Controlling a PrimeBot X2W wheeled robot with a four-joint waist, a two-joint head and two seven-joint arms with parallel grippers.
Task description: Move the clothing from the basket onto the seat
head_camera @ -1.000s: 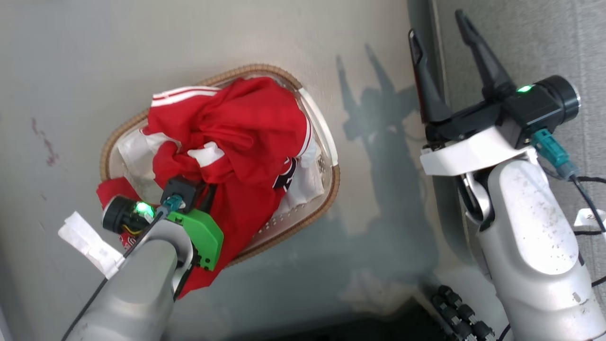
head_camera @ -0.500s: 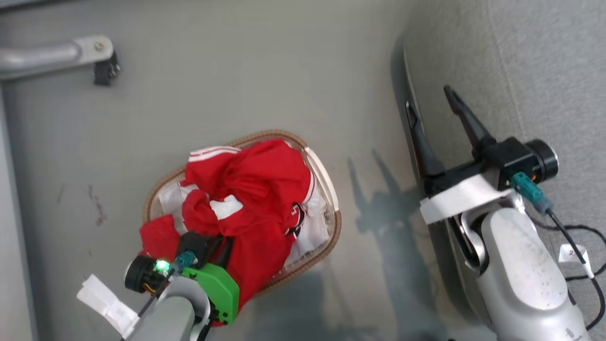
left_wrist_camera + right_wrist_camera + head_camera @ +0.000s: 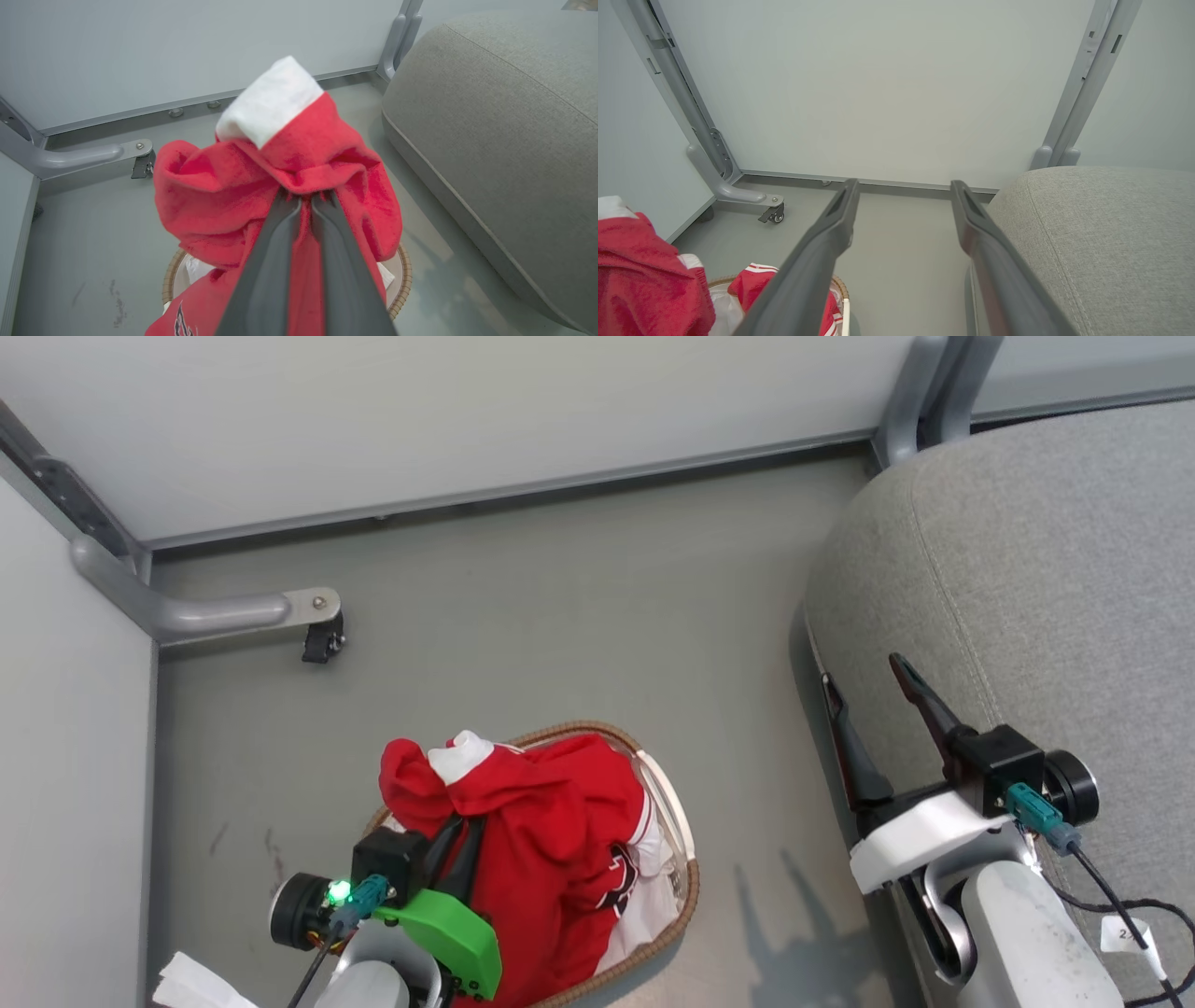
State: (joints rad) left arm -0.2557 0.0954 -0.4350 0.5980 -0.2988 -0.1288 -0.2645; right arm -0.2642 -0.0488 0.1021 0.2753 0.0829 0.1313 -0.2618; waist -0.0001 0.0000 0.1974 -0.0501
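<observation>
The left gripper (image 3: 306, 200), pinched tight on a bunched red jersey (image 3: 224, 196), holds it above the basket (image 3: 677, 915), likely to clear its rim; the right gripper (image 3: 864, 674) gapes empty right of the basket, beside the seat (image 3: 1027, 569).

grey floor (image 3: 560, 616), pale wall panel (image 3: 467, 411), castor leg (image 3: 233, 611)

Head view: high up, facing down on floor (image 3: 560, 616). Left wrist view: close behind left gripper (image 3: 306, 198), clothing (image 3: 210, 200) right at jaw tips. Right wrist view: along right gripper (image 3: 903, 183), wall (image 3: 896, 93) beyond jaws. All share seat (image 3: 1027, 569), basket (image 3: 693, 896).
</observation>
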